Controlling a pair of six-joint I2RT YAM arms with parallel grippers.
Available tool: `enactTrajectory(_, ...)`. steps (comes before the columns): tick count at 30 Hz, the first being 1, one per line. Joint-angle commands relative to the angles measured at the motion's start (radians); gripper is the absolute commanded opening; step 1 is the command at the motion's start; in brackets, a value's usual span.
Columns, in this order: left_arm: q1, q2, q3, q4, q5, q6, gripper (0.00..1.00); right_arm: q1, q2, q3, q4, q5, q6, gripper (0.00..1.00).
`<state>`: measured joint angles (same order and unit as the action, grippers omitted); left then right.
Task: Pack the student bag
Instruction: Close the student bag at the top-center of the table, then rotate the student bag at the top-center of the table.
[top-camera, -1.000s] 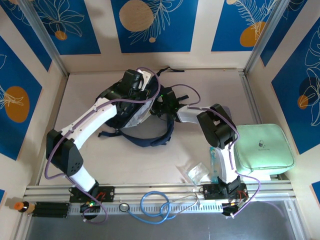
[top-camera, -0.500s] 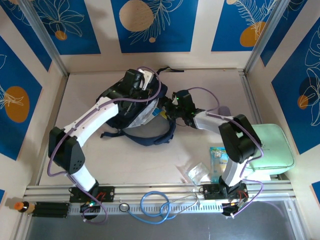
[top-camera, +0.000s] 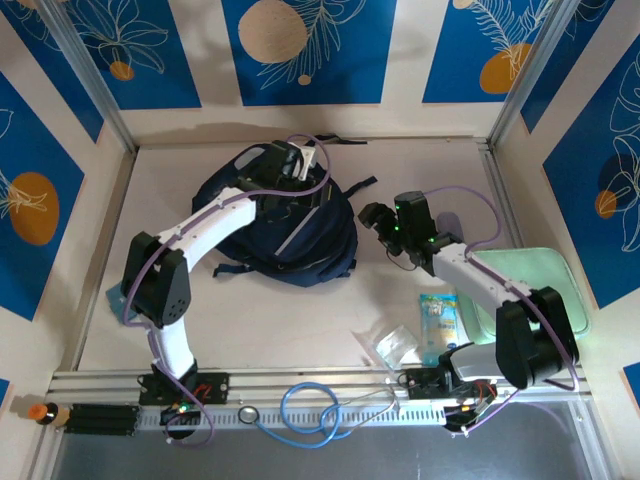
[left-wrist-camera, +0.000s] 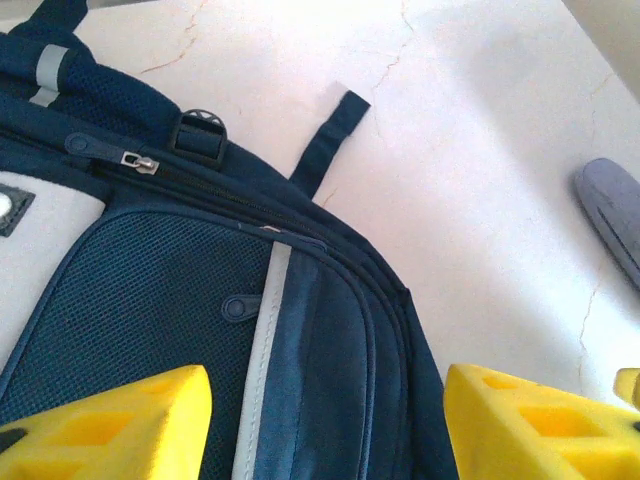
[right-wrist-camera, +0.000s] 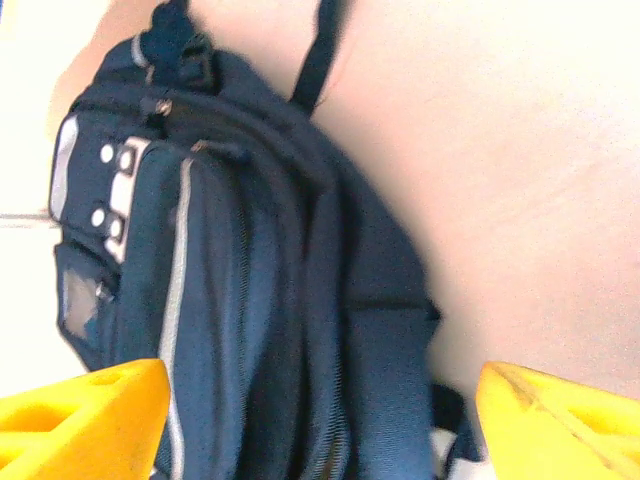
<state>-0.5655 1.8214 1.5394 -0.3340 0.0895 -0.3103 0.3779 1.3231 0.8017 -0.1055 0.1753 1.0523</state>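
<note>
- Top view: the large dark navy fabric backpack, the student bag (top-camera: 310, 240), lies flat on the pale surface (top-camera: 200, 320), toward the far side and left of centre. The left claw (top-camera: 288, 165) hovers over its top end. The right claw (top-camera: 375, 218) is just beside its right edge. The bag looks soft and slumped, so it will probably sag and fold if lifted by the cloth. The print on the pale-blue packet (top-camera: 438, 318) and the logo on the mint green zip case (top-camera: 550, 275) are too small to read.
- Left wrist view: the left claw (left-wrist-camera: 325, 425) is spread wide, holding nothing, above the student bag (left-wrist-camera: 150, 320). The small metal zip pull (left-wrist-camera: 135, 160) is a fiddly, slippery target. The grey-white patch (left-wrist-camera: 40, 230) shows no legible writing.
- Right wrist view: the right claw (right-wrist-camera: 320, 420) is also wide apart and empty, facing the student bag (right-wrist-camera: 250, 250). The top handle loop (right-wrist-camera: 175, 35) looks like the sturdiest hold.
</note>
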Motion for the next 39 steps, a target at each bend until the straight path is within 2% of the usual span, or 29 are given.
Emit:
enactTrajectory(1, 0.068, -0.085, -0.112, 0.022, 0.012, -0.129, 0.66, 0.002, -0.051, -0.013, -0.126, 0.107, -0.096, 0.8)
enactTrajectory(6, 0.194, -0.242, -0.395, 0.064, 0.019, -0.33, 0.67, 0.02, -0.061, -0.003, -0.142, 0.101, -0.11, 0.8)
enactTrajectory(11, 0.313, -0.377, -0.599, 0.067, 0.017, -0.397, 0.66, 0.059, -0.022, 0.022, -0.145, 0.077, -0.104, 0.8)
enactTrajectory(18, 0.459, -0.425, -0.795, 0.182, 0.051, -0.576, 0.63, 0.129, 0.033, 0.054, -0.155, 0.059, -0.085, 0.8)
enactTrajectory(24, 0.496, -0.364, -0.846, 0.276, 0.052, -0.671, 0.55, 0.164, 0.053, 0.055, -0.144, 0.034, -0.076, 0.8)
enactTrajectory(28, 0.498, -0.322, -0.839, 0.315, 0.053, -0.685, 0.5, 0.163, 0.11, 0.066, -0.109, -0.064, -0.092, 0.79)
enactTrajectory(34, 0.509, -0.233, -0.831, 0.407, 0.113, -0.748, 0.47, 0.159, 0.224, 0.095, -0.055, -0.175, -0.107, 0.69)
enactTrajectory(36, 0.509, -0.215, -0.835, 0.431, 0.118, -0.767, 0.42, 0.155, 0.256, 0.113, -0.044, -0.198, -0.115, 0.64)
enactTrajectory(39, 0.509, -0.214, -0.841, 0.452, 0.115, -0.777, 0.27, 0.148, 0.301, 0.136, -0.028, -0.203, -0.137, 0.58)
